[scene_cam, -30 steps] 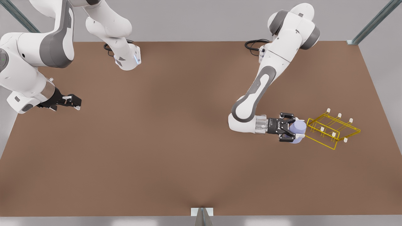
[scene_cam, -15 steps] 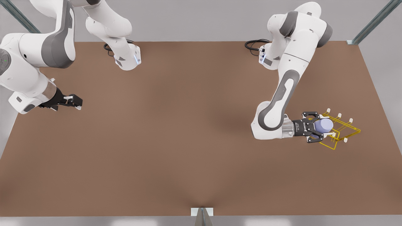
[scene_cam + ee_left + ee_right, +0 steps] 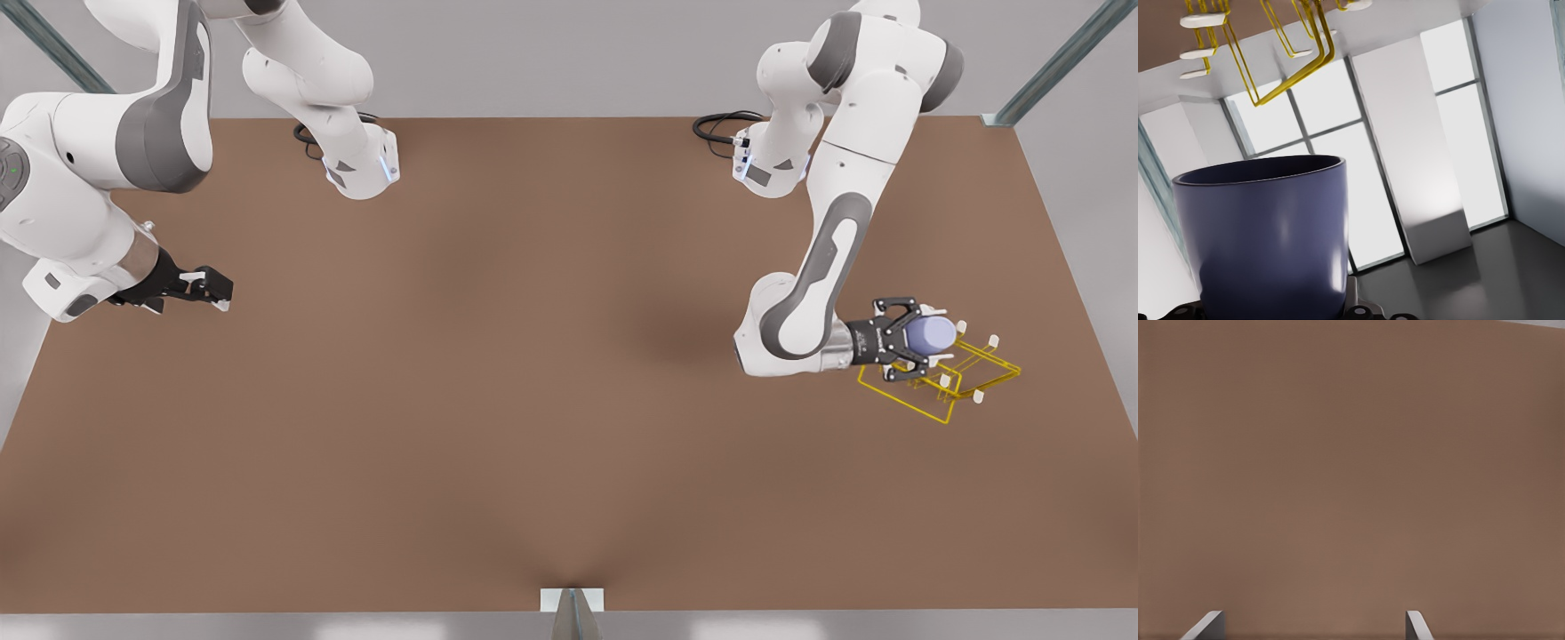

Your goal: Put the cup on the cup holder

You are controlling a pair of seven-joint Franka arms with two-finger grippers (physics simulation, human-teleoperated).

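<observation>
The lavender-blue cup (image 3: 937, 333) is upside down in my left gripper (image 3: 926, 339), which is shut on it at the front view's right. The cup hangs over the back-left part of the yellow wire cup holder (image 3: 982, 375), its mouth turned toward the white-tipped pegs. In the left wrist view the cup (image 3: 1265, 233) rises close in front, with the cup holder (image 3: 1295, 57) beyond its rim. My right gripper (image 3: 213, 293) waits open above the table at the front view's far left; its fingertips (image 3: 1206, 624) stand apart over bare brown table.
The brown table (image 3: 533, 400) stretches wide between the two arms. Both arm bases (image 3: 360, 169) (image 3: 769, 169) with black cables stand along the back edge. A small metal bracket (image 3: 572, 604) sits at the front edge. The cup holder is near the table's right side.
My left gripper carried the cup toward the front view's right, from beside the cup holder's near end to over its frame. The right arm stayed nearly still.
</observation>
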